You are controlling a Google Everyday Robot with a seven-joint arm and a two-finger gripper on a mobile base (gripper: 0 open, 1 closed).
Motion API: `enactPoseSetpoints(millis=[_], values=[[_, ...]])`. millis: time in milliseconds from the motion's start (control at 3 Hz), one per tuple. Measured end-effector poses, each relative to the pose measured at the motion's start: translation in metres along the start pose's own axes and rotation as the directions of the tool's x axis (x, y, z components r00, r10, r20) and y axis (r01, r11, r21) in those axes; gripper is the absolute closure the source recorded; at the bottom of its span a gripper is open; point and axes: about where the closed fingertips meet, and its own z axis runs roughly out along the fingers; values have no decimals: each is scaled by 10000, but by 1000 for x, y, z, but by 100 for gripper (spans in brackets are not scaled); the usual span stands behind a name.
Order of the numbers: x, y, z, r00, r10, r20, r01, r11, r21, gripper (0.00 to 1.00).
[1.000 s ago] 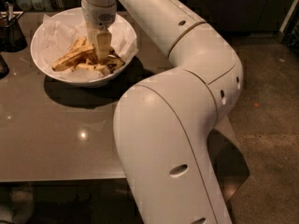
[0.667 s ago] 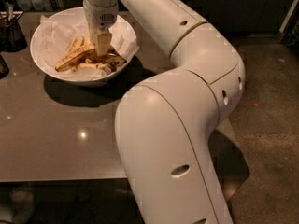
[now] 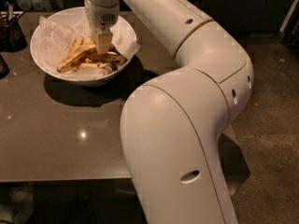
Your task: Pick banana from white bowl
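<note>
The white bowl stands on the table at the upper left, lined with white crinkled paper. Several overripe bananas lie in it. The longest banana lies slanted, from lower left up toward the gripper. The gripper hangs down from the big white arm into the bowl, right over the upper right end of the banana pile. Its tip sits among the bananas. The shorter brown-spotted bananas lie to the right under it.
A dark container with utensils stands at the left edge behind the bowl. The grey table reaches to a front edge low in the view. The large white arm fills the right half. Dark floor lies on the right.
The arm and gripper have shifted slightly to the right. The bananas have moved slightly to the right.
</note>
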Motion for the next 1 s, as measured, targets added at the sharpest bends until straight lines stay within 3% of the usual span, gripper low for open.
enactPoseSetpoints(millis=[333, 1000], values=[[-27, 17, -33, 9982, -419, -426, 445, 9971, 620, 100], [-28, 18, -31, 9980, -451, -436, 476, 9971, 589, 100]])
